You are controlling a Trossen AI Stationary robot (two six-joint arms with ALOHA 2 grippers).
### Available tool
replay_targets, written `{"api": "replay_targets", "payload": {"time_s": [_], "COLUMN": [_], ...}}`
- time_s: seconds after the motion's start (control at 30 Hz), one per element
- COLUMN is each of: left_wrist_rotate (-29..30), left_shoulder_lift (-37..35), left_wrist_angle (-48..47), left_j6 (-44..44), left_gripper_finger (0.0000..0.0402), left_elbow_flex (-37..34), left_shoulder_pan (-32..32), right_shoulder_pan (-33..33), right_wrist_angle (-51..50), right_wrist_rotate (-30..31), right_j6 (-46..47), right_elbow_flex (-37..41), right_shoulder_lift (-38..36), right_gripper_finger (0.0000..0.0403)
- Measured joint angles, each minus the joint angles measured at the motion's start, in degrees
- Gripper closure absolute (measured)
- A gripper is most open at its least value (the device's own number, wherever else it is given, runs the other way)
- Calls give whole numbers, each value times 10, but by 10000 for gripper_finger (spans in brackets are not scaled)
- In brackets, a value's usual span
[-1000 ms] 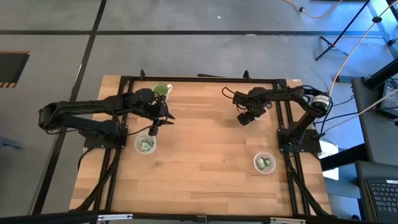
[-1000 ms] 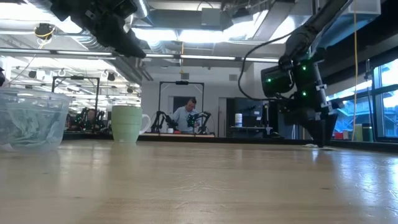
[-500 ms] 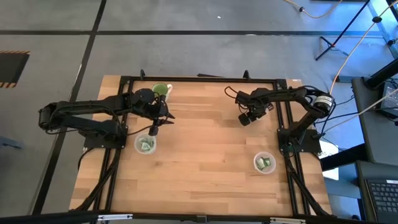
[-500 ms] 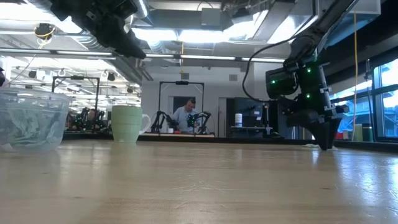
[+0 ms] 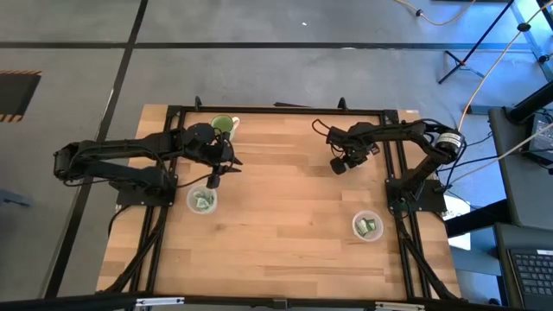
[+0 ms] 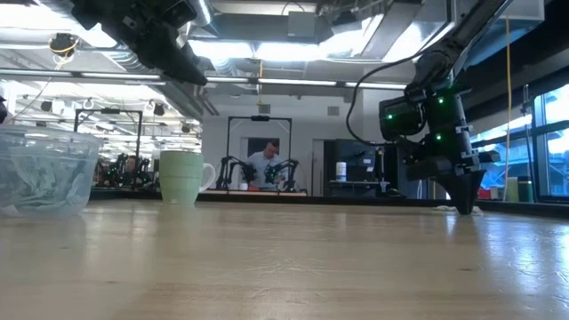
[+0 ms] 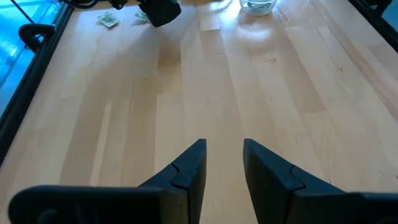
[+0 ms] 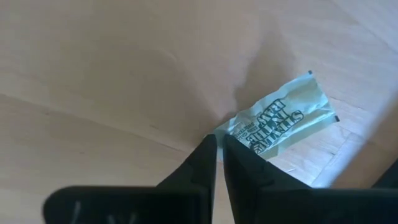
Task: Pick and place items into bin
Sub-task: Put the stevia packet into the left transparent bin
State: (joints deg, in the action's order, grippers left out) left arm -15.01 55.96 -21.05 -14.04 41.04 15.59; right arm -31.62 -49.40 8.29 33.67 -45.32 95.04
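Right claw (image 8: 219, 146) is down on the bench (image 5: 285, 199) at the far right, its tips nearly together and pinched at the edge of a green packet (image 8: 280, 118) lying flat on the wood. Whether it truly has a grip on that corner, I cannot tell; the packet rests on the bench, not lifted. The left wrist view shows another packet (image 7: 108, 20) lying loose close by, so at least two are out there.

Left claw (image 7: 222, 158) hangs above the left side of the bench, beyond the left bowl (image 5: 202, 200) and to its right, fingers apart and holding nothing.

Score so far: the left bowl has packets in it, and so does the right bowl (image 5: 367, 226) at the near right. A fair share looks sorted already. What is left, by my read, is the small scatter at the far right, beginning with the packet under the right claw, which must come up and travel to a bowl.

The green mug (image 5: 223, 126) stands at the far left edge, out of play.
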Motion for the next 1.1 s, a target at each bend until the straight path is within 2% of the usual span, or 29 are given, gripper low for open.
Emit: {"api": "replay_targets", "payload": {"time_s": [0.2, 0.43, 1.1], "left_wrist_rotate": [0, 0, 0], "left_shoulder_lift": [0, 0, 0], "left_wrist_angle": [-2, -8, -28], "left_j6": [0, 0, -1], "left_gripper_finger": [302, 302, 302], "left_elbow_flex": [0, 0, 0], "left_shoulder_pan": [0, 0, 0], "right_shoulder_pan": [-1, -2, 5], "right_wrist_angle": [5, 16, 21], "right_wrist_rotate": [-16, -46, -65], "right_j6": [6, -25, -40], "right_elbow_flex": [0, 0, 1], "right_shoulder_lift": [0, 0, -1], "right_gripper_finger": [373, 399, 393]}}
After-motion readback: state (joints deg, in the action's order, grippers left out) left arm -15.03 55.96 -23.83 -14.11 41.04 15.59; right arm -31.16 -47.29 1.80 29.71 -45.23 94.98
